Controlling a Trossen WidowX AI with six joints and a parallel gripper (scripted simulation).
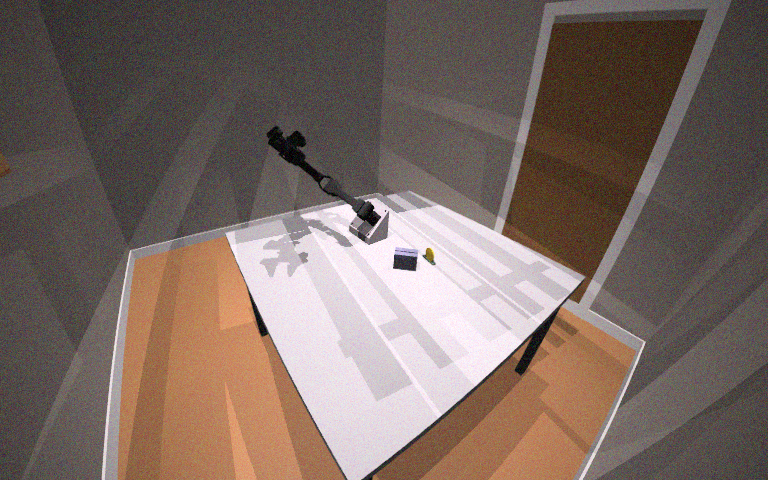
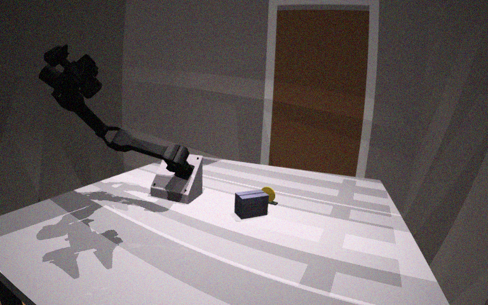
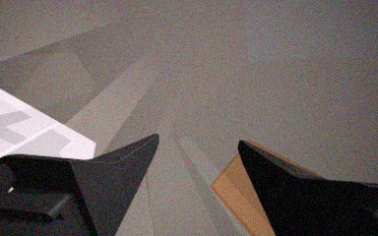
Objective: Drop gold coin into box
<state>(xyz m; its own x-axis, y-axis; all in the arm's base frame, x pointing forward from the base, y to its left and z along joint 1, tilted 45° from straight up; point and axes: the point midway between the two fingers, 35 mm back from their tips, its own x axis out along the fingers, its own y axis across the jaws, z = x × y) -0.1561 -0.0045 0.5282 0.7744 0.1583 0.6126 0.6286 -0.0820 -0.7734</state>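
coin [image 2: 269, 194] stands on edge in its holder [image 2: 274, 203] on the tabletop [image 2: 323, 251], just behind the box [image 2: 251, 204]. our gripper [image 2: 53, 66], spread and holding nothing, hangs high beyond the base, well apart, aimed away; we must swing back across.

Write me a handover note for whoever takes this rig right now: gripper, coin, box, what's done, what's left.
Gripper: open, holding nothing, raised high and swung out past the table's edge, far from the job's things; the wrist view shows wall and floor between the fingers.
Coin: upright in its holder, right beside the box.
Box: closed on the table, slot on top.
Done: nothing yet.
Left: bring the arm back over the table, grasp the coin, line it up with the slot, drop it in.
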